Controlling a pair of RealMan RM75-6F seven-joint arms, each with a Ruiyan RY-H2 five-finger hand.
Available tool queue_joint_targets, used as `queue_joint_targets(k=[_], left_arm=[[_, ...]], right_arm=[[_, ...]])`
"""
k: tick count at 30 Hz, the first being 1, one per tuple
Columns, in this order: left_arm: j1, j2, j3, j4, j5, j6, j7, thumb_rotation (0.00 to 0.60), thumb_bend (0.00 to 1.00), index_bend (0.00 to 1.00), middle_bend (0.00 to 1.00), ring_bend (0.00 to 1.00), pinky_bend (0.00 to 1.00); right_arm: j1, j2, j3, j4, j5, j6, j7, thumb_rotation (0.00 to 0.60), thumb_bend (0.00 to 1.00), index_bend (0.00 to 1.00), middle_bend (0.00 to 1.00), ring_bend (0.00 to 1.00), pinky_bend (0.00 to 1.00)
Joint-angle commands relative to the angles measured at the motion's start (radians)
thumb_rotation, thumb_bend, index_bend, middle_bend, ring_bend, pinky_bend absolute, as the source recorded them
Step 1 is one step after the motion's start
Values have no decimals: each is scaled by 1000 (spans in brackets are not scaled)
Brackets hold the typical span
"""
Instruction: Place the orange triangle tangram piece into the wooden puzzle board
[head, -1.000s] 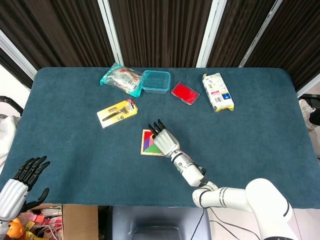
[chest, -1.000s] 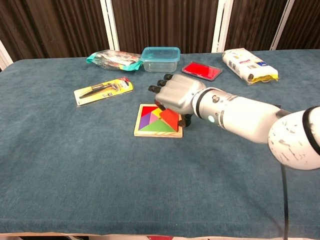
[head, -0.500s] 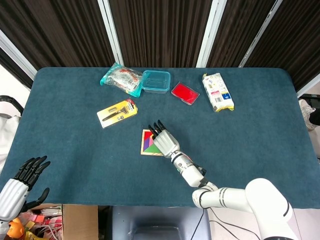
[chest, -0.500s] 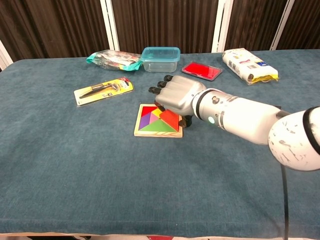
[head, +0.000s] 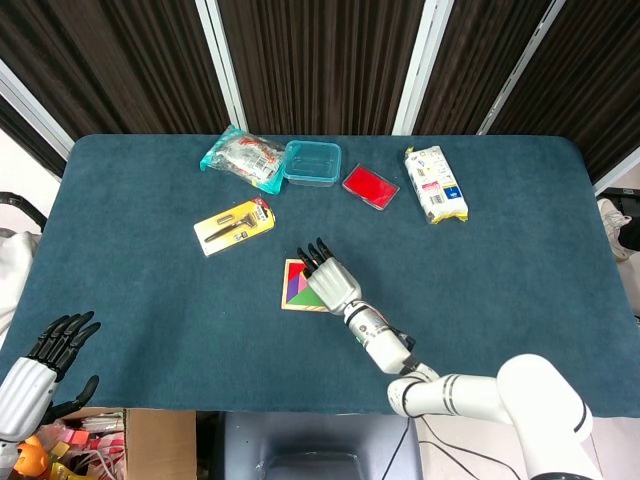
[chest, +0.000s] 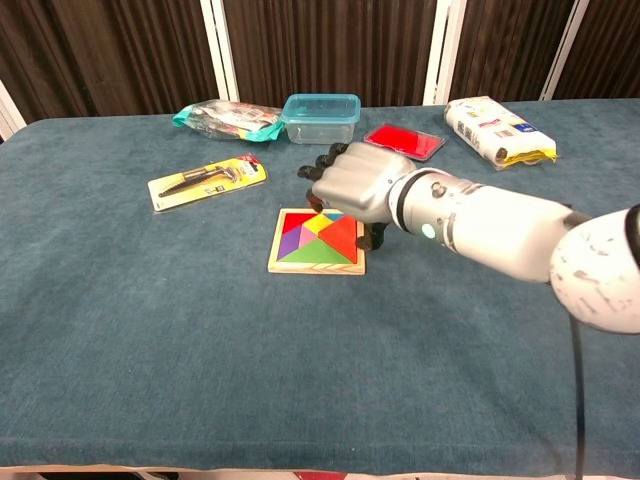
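Observation:
The wooden puzzle board (chest: 315, 268) lies mid-table with coloured pieces in it. The orange triangle (chest: 342, 236) lies flat in the board's right half, beside red, yellow, purple and green pieces. My right hand (chest: 360, 185) hovers over the board's far right corner, fingers bent downward and holding nothing, the thumb beside the board's right edge. In the head view the right hand (head: 330, 282) covers most of the board (head: 290, 306), hiding the orange piece. My left hand (head: 35, 370) hangs off the table's near left corner, fingers spread and empty.
Along the far side lie a clear snack bag (chest: 225, 118), a teal lidded container (chest: 320, 118), a flat red case (chest: 403, 141) and a white packet (chest: 498, 130). A yellow packaged tool (chest: 208, 180) lies left of the board. A cardboard box (head: 100, 445) sits below the table's left corner.
My right hand has barely moved and is still over the board, and the orange triangle stays in the board. The left hand has not moved.

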Motion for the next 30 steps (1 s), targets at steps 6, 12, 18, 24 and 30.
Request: queue_joint_targets(k=[6,12,18,24,30], left_arm=[[-1,-4,1,-5,2,-5,14,600,459,0,0,0,92],[-2,-6,3,-15,5,-13,34,600,458,0,0,0,92],[-7,-5,-2,-13,-6,-21,25,600,458,0,0,0,92],[-5,-1,-1,-9,-5,-15,16,600,458,0,0,0,92],[-2,-2,0,-4,-2,-7,10,600,458,0,0,0,92]], right_arm=[[-59,139,-10,-137,-69,51,103,600,435,349,0,0,0],[-48,141,-1,-106,-24,4,111,600,450,323,0,0,0],[-12,83,9,-25,26,-67,119,600,517,307,0,0,0],[10,45,-2,15,38,-91,109,600,527,331,0,0,0],[15,35,-17,25,56,-82,81,600,528,361,0,0,0]])
